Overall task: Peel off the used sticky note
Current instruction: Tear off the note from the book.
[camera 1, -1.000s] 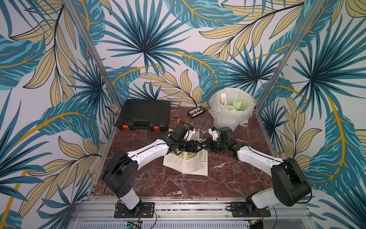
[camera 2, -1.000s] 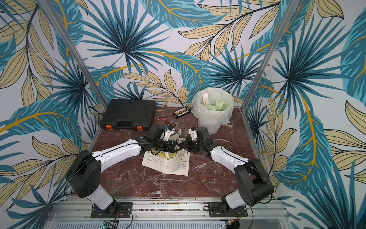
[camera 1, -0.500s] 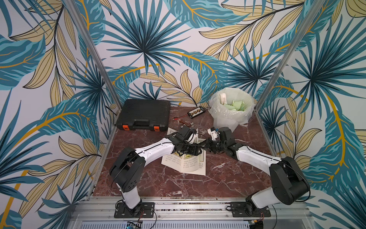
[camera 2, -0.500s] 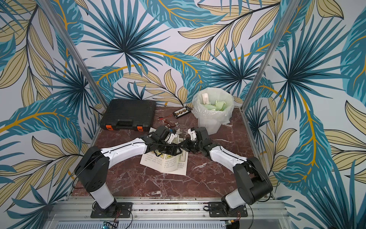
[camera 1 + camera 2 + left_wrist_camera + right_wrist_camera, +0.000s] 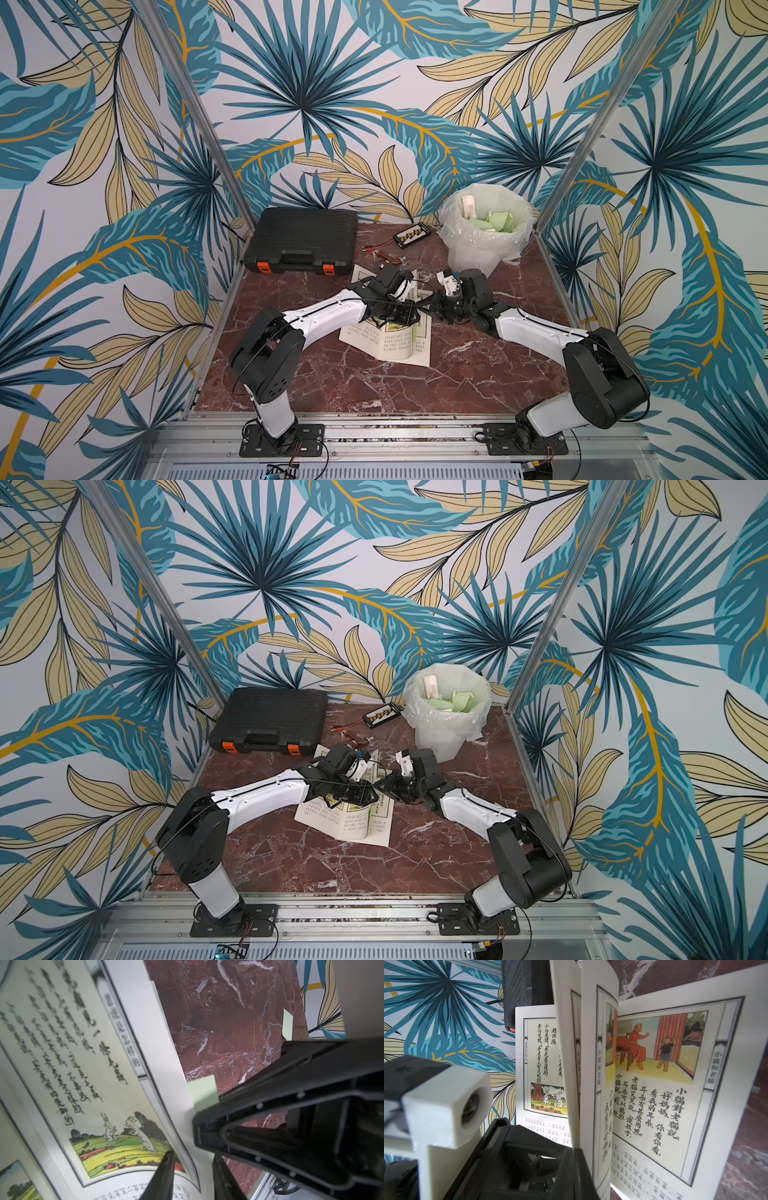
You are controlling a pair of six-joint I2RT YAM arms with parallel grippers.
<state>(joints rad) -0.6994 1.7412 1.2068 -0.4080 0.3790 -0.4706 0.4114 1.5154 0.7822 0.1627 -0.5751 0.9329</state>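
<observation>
- Both top views show two white-and-black robot arms reaching from the lower edge of the frame towards the middle, over a red marble table [image 5: 374, 386].
- The left arm [image 5: 332, 311] rises from the lower left, bends at its black elbow and stretches low, up and to the right, over an open picture book [image 5: 395, 345].
- The right arm [image 5: 536, 328] mirrors it from the lower right. The two arm tips almost meet above the upper half of the book.
- In the left wrist view, the left end effector [image 5: 192, 1156] has its two black fingers partly apart. One lies over the printed side of a lifted page [image 5: 166, 1053] and the other is past the page's edge, so the edge runs between them.
- The right end effector [image 5: 199, 1122] is closed. Its tip meets the edge of that page.
- A pale green sticky note [image 5: 204, 1091] pokes out from the page's edge in the middle of the left wrist view, and the right end effector's tip covers its lower part. I cannot tell whether the note itself is pinched.
- A white lined bin [image 5: 469, 253] holding green slips stands at the upper right of the table, and a black case [image 5: 303, 237] at its upper left.
</observation>
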